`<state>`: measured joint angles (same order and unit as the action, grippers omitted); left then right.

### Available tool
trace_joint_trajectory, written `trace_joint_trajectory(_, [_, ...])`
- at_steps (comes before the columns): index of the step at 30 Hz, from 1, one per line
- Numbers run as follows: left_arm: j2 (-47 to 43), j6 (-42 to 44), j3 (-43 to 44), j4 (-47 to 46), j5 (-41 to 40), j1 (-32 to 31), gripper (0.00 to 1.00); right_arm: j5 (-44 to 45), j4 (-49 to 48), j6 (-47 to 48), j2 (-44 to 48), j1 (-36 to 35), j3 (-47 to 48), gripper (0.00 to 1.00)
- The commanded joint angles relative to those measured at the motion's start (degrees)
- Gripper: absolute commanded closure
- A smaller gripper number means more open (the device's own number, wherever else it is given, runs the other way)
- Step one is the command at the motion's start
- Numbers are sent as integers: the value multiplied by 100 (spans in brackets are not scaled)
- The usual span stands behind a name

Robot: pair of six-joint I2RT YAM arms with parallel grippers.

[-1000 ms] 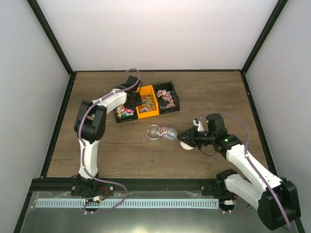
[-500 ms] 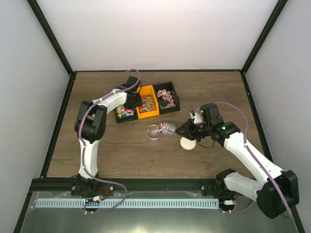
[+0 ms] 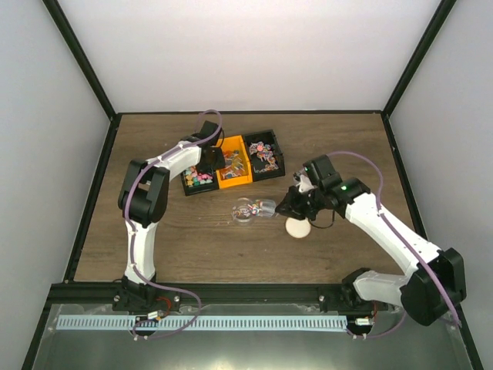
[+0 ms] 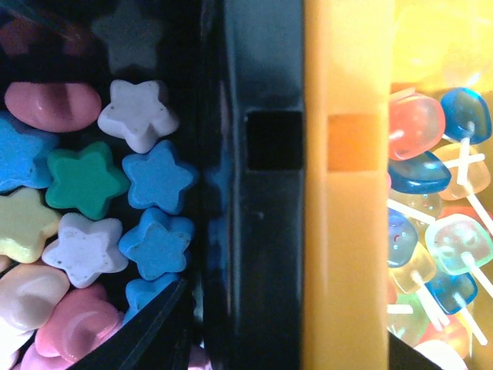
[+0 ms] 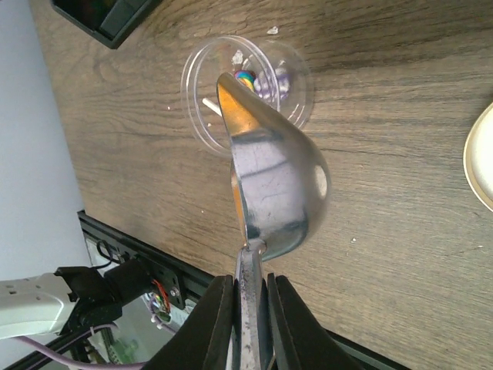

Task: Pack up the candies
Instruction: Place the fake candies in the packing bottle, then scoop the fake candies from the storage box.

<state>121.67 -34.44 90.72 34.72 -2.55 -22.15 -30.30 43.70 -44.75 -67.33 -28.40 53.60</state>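
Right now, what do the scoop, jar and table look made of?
The scoop looks like polished metal: mirror-like reflections on its bowl. The jar: clear plastic or glass, can't tell which; wood shows through its wall. The table: matte wood or wood-look laminate, brown grain lines.

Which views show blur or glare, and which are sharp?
Left wrist: the star candies are fairly sharp, the orange bin wall is soft, with yellow glare at top right. Right wrist: the metal scoop mirrors orange and grey light; the wooden table is crisp. Top external: even light, little shadow.
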Motion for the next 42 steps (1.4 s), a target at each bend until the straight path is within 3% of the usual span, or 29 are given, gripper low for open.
trace_joint_trajectory(1, [163,94,63,264,-53,-5,57,439,494,88,-273,-360,680,99])
trace_joint_trajectory(14, [123,116,221,401,-106,0,57,1602,1655,141,-948,-851,1907,99])
trace_joint_trajectory(16, [65,174,242,440,-137,8,56,1501,1443,107,-855,-843,1907,99])
trace_joint_trajectory(18, [-72,255,245,489,-204,21,43,1307,1043,-25,-700,-829,1819,99])
trace_joint_trajectory(23, [-498,522,254,555,-237,54,25,1061,79,-541,-611,-646,1641,99])
trace_joint_trajectory(27, [-640,641,488,860,-212,69,20,1089,-630,-1134,-785,-413,1558,99])
trace_joint_trajectory(30, [-948,694,493,1018,-694,83,20,1208,-899,-1573,-1116,-220,1689,99])
trace_joint_trajectory(33, [-1282,717,436,1207,-1260,151,21,1431,-831,-1841,-1733,-206,2238,99])
trace_joint_trajectory(37, [-1554,763,59,1258,-1841,353,21,1852,-57,-2016,-2859,-356,3428,99])
trace_joint_trajectory(42, [-1793,590,-707,1010,-1627,869,21,2099,308,-2025,-3681,-629,4527,99])
